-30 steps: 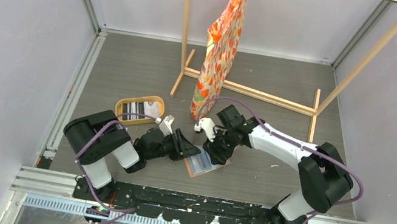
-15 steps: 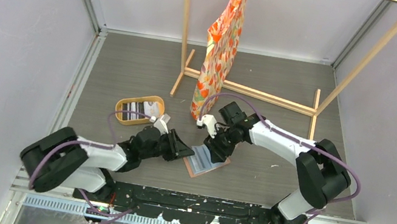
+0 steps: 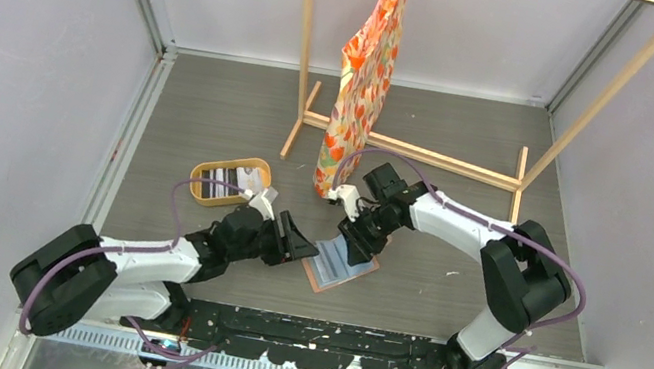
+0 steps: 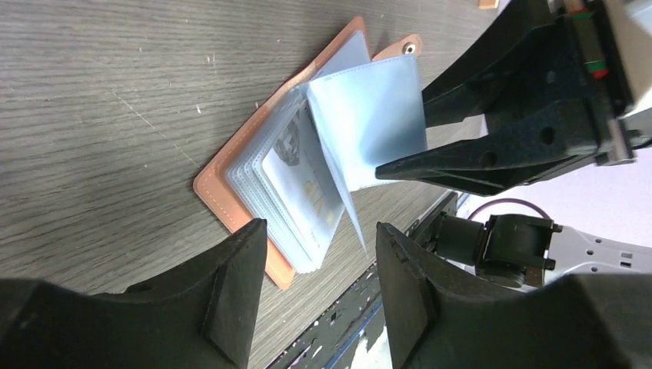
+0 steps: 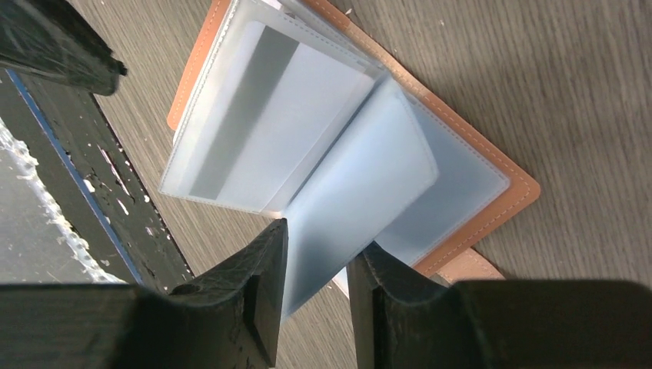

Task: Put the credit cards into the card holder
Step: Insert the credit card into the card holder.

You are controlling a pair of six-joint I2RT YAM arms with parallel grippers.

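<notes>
The card holder (image 3: 343,271) lies open on the table, salmon leather outside with grey-blue plastic sleeves (image 4: 307,192). A light card (image 4: 301,175) sits in one sleeve; it shows with a grey stripe in the right wrist view (image 5: 254,115). My right gripper (image 3: 356,245) is over the holder, its jaws partly open with one lifted sleeve (image 5: 350,207) standing between its fingers (image 5: 257,284). My left gripper (image 3: 304,246) is open and empty, just left of the holder, which lies beyond its fingers (image 4: 231,300). More credit cards (image 3: 225,177) lie in the tray.
An oval yellow-rimmed wooden tray (image 3: 200,191) sits behind my left arm. A wooden rack (image 3: 410,149) with a hanging orange patterned bag (image 3: 362,79) stands at the back. The black base rail (image 3: 317,335) runs along the near edge.
My left arm has stretched out low, elbow swinging left, while its gripper stays beside the holder. My right gripper has turned slightly over the holder.
</notes>
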